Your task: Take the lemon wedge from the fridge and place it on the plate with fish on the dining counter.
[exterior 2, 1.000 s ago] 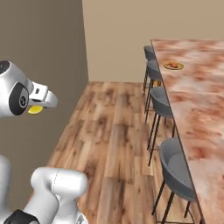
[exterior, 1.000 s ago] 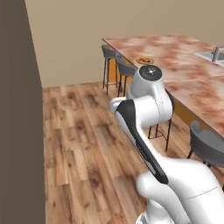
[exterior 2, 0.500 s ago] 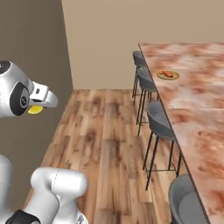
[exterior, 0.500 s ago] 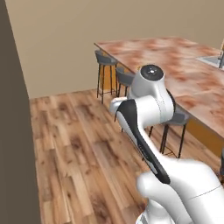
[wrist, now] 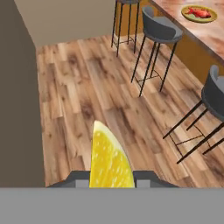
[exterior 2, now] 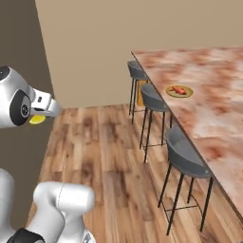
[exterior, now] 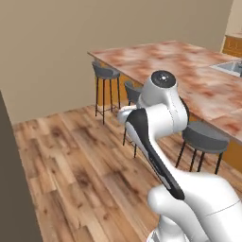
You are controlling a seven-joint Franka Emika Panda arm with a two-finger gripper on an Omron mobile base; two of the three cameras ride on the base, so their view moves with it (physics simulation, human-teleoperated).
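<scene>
Gripping lemon wedge (wrist: 109,157) in gripper (wrist: 110,178) | above wood floor (wrist: 87,96) | fish (wrist: 199,12) on plate (wrist: 199,18), dining counter (exterior 2: 209,109)

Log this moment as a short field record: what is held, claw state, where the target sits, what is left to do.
held: bright yellow lemon wedge
claw: shut on the wedge
target: small olive-gold plate carrying a red-orange fish, on the pinkish-brown marbled dining counter
between: grey bar stools along the counter edge, over a wooden floor
remaining: wedge not yet on plate
</scene>
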